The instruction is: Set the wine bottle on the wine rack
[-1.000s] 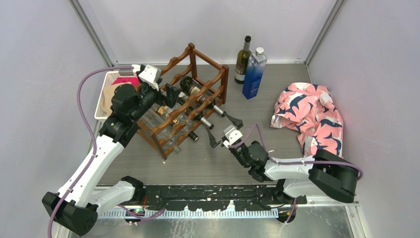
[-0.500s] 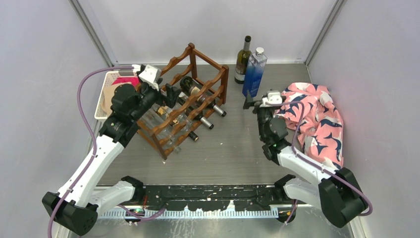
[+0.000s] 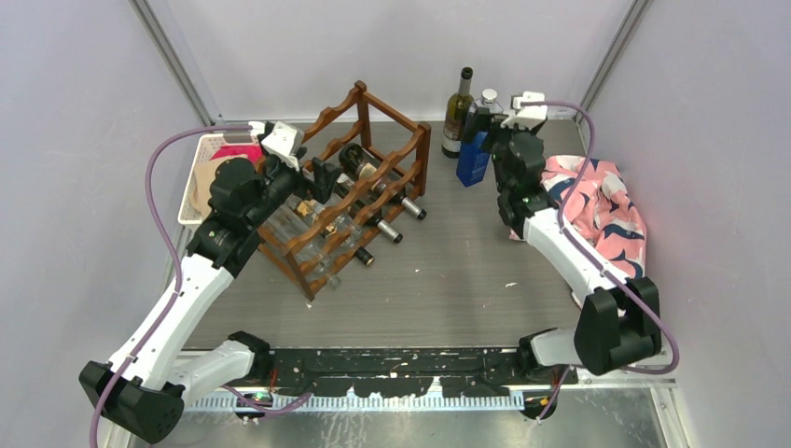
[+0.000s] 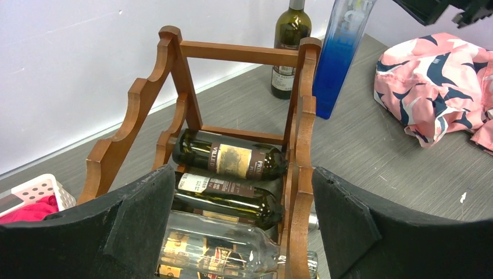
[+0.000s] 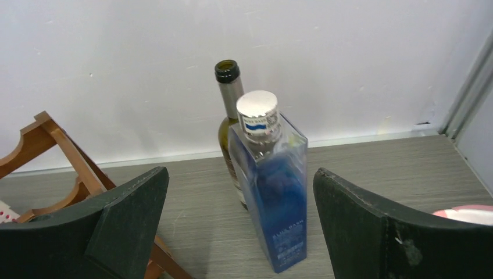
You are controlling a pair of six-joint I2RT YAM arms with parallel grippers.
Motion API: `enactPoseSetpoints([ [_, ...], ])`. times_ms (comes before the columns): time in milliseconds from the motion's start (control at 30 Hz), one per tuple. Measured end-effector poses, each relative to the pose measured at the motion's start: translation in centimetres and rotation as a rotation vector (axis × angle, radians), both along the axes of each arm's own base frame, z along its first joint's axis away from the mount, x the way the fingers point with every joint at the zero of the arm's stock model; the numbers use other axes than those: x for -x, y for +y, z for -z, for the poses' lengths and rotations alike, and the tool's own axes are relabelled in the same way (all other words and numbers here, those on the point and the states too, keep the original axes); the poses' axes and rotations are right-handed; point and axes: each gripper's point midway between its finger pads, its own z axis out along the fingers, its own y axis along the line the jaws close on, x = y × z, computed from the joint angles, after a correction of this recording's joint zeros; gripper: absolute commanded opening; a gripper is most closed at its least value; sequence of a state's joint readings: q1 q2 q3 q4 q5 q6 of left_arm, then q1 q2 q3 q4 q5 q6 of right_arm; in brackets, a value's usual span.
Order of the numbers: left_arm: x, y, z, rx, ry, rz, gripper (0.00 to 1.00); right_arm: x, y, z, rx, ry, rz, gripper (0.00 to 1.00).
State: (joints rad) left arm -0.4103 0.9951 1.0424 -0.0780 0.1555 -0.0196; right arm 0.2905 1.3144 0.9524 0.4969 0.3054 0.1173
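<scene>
Fingers spread wide, the right gripper (image 5: 238, 183) faces the upright dark-green glass wine bottle (image 5: 227, 93), standing against the back wall just behind a blue square bottle (image 5: 280, 200), near the reddish-brown wooden wine rack (image 5: 30, 139).

Upright blue square bottle (image 3: 471, 161) by back wall, pink patterned cloth (image 3: 611, 219) right, white basket (image 3: 189, 187) left.

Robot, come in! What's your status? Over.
Left tool open at wine rack; right tool open. Wine bottle upright by back wall, ungrasped. Blue bottle between it and right tool.
</scene>
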Motion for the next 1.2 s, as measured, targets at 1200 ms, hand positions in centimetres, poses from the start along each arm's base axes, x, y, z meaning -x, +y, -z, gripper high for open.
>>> enactPoseSetpoints([
  [1200,0.1,-0.1,0.0,0.003,0.002,0.008,0.87,-10.5,-0.6,8.5,0.182,0.375,-0.114,0.6],
])
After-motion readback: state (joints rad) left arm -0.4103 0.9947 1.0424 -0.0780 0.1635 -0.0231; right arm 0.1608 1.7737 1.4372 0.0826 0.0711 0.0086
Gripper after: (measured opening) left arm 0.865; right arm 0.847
